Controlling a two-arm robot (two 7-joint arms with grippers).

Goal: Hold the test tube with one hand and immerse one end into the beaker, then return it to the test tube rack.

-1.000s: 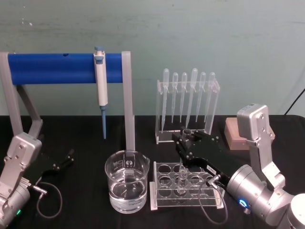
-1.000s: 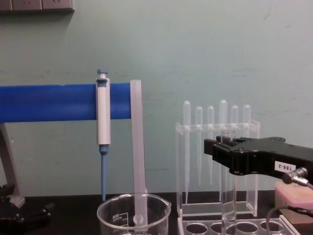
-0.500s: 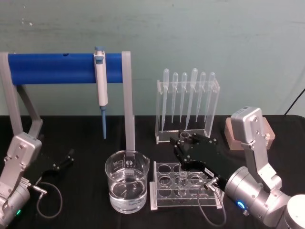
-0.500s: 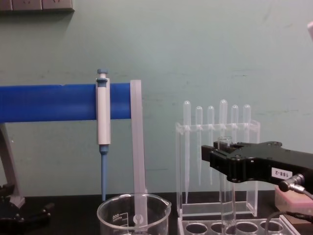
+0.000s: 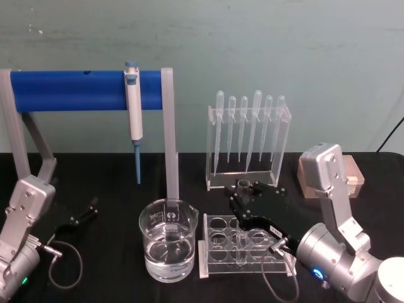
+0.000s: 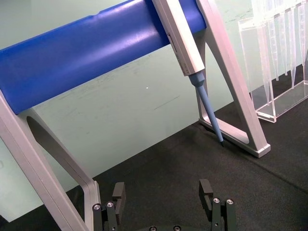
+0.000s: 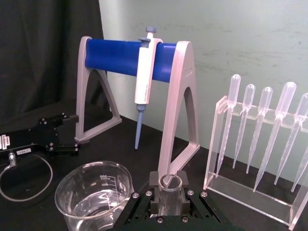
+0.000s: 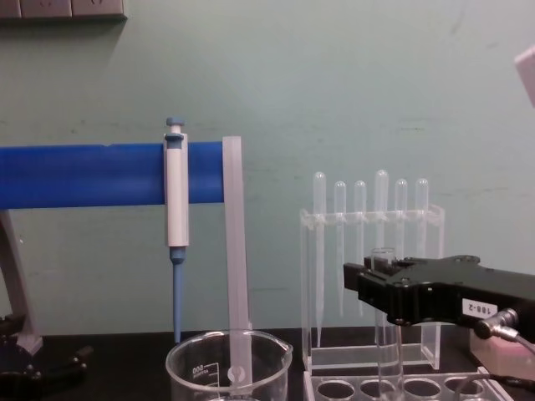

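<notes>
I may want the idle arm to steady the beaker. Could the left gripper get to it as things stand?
Probably yes. The left gripper lies open on the black table, left of the beaker, with bare cloth between. The pipette stand's post stands behind the beaker, off that path.

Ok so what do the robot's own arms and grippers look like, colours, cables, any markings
Both arms are silver-grey metal with blocky links and thick round wrists. The right gripper is black and flat-jawed, with a small white number label and a thin grey cable plugged in. The left gripper is black too, with a looping grey cable.

right gripper (image 5: 243, 194) clamped over the rack, left gripper (image 5: 88, 210) parked low, jaws apart
</notes>
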